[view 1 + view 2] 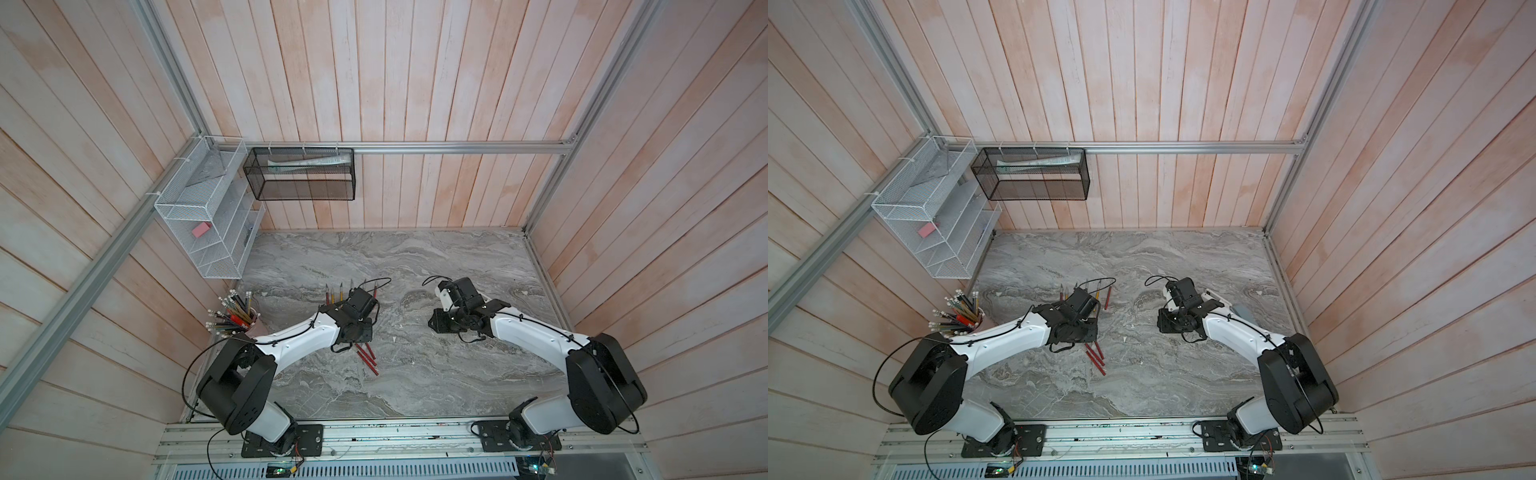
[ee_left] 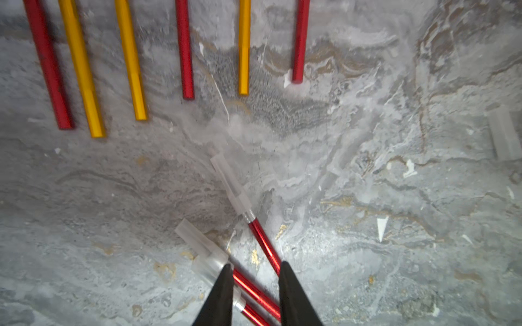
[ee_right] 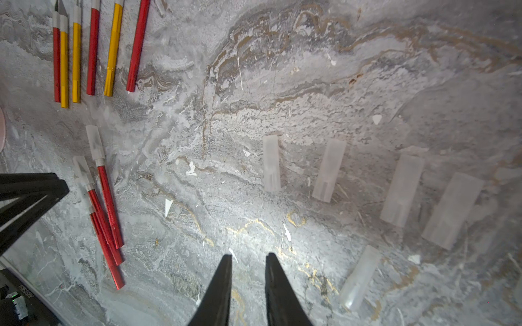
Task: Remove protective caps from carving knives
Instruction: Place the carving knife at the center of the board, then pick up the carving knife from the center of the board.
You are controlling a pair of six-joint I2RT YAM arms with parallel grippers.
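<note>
Left gripper (image 2: 255, 266): jaws part-open, straddled red handles, nothing clamped. Three capped red knives (image 2: 265, 248) lay crossed right at fingertips, fitted caps (image 2: 228, 180) pointing ahead of it. Farther ahead: row of six bare knives (image 2: 185, 56), red and yellow, caps off.

Right gripper (image 3: 249, 255): jaws narrowly apart, empty, over bare counter (image 3: 310, 84). One loose cap (image 3: 358, 278) just beside it; four more loose caps (image 3: 329, 170) in row beyond.

Judged about two-thirds done: three caps left to pull.

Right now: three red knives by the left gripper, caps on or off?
On. In the right wrist view, each of the red knives has a translucent cap over its blade end.
</note>
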